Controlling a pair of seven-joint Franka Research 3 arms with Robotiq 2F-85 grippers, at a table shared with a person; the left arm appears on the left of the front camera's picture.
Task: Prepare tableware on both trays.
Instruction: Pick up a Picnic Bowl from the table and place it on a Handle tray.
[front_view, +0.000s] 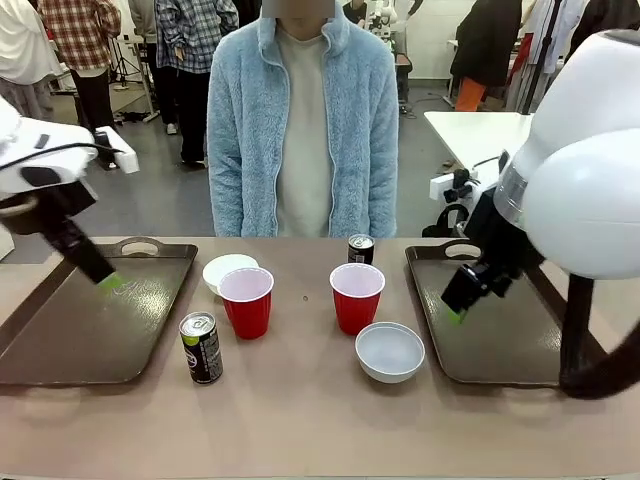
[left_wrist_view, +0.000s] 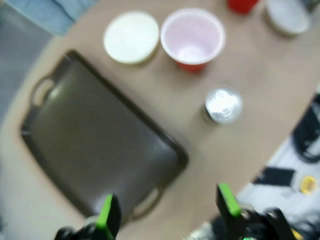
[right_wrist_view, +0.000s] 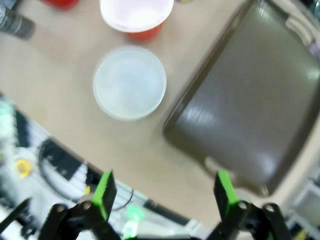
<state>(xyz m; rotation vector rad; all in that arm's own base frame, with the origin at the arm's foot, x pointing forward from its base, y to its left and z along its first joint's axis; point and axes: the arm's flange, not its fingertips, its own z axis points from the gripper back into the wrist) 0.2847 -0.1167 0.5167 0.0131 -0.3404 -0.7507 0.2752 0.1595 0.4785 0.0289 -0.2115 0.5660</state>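
Note:
Two dark brown trays lie on the table, the left tray (front_view: 60, 340) (left_wrist_view: 95, 155) and the right tray (front_view: 500, 340) (right_wrist_view: 250, 115), both bare. Between them stand two red cups (front_view: 247, 300) (front_view: 356, 296), two white bowls (front_view: 226, 270) (front_view: 390, 351) and two black cans (front_view: 202, 347) (front_view: 360, 248). My left gripper (front_view: 110, 282) (left_wrist_view: 167, 210) hovers open over the left tray. My right gripper (front_view: 455, 315) (right_wrist_view: 162, 195) hangs open above the right tray's near-left part. The left wrist view has a bowl (left_wrist_view: 131, 37), a cup (left_wrist_view: 192, 36) and a can (left_wrist_view: 222, 105); the right wrist view has a bowl (right_wrist_view: 130, 82) and a cup (right_wrist_view: 136, 17).
A person in a light blue fleece jacket (front_view: 303, 130) stands at the far side of the table, hands out of sight. The table's front strip (front_view: 300, 430) is bare wood. Other people and a white table stand farther back.

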